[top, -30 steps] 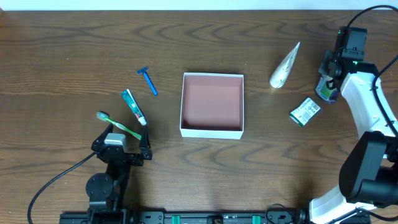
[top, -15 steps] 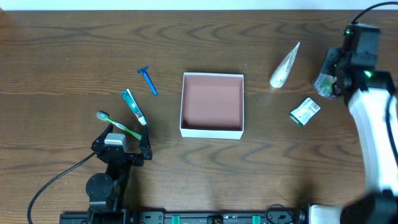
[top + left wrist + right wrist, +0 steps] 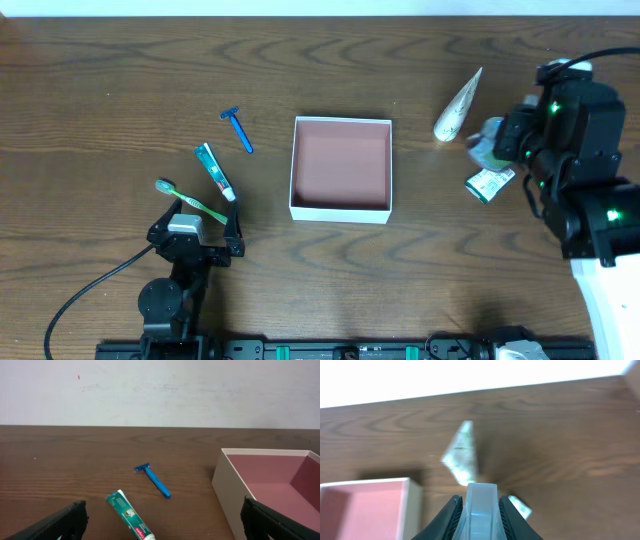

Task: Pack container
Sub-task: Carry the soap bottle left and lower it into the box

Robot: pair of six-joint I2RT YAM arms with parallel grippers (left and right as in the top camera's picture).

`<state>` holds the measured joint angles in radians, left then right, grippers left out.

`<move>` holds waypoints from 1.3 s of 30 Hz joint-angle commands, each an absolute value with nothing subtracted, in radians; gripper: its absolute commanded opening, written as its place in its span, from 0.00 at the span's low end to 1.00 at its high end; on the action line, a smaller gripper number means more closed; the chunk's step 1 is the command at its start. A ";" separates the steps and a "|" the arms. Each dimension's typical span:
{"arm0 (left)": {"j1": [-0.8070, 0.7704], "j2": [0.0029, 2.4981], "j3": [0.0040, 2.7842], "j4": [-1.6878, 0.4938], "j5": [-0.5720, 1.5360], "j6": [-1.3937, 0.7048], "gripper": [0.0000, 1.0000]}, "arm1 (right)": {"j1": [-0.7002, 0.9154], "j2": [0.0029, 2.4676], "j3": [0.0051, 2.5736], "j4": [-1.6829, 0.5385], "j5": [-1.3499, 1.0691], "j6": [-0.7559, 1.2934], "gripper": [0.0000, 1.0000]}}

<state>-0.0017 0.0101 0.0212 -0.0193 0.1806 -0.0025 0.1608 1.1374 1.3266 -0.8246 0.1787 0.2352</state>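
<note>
The container, a shallow square box with white walls and a reddish-brown inside, sits mid-table; it also shows in the left wrist view and the right wrist view. My right gripper is shut on a pale translucent bottle, held above the table right of the container. Under it lie a white-green tube and a green-and-white packet. My left gripper is open and empty, well above the table near a green toothpaste tube. A blue razor and a toothbrush lie to the left.
The left arm's base sits at the front left with a black cable. The right arm's black wrist and gripper fill the right side. A white wall lies beyond the table's far edge.
My right gripper has lifted the bottle off the far right of the table and carried it left, toward the container. The left arm has not moved.
</note>
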 commanded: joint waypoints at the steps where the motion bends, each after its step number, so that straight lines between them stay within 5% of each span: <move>1: 0.002 0.004 0.004 -0.054 0.198 0.003 0.98 | 0.242 1.139 1.342 -0.793 0.106 0.289 0.20; 15: 0.002 0.004 0.004 -0.054 0.198 0.003 0.98 | 0.550 1.551 1.342 -0.364 0.107 0.329 0.24; 26: 0.002 0.004 0.004 -0.054 0.198 0.003 0.98 | 0.586 1.736 1.342 -0.093 0.042 0.285 0.22; 39: 0.002 0.004 0.004 -0.054 0.198 0.003 0.98 | 0.593 1.836 1.342 -0.029 0.015 0.246 0.20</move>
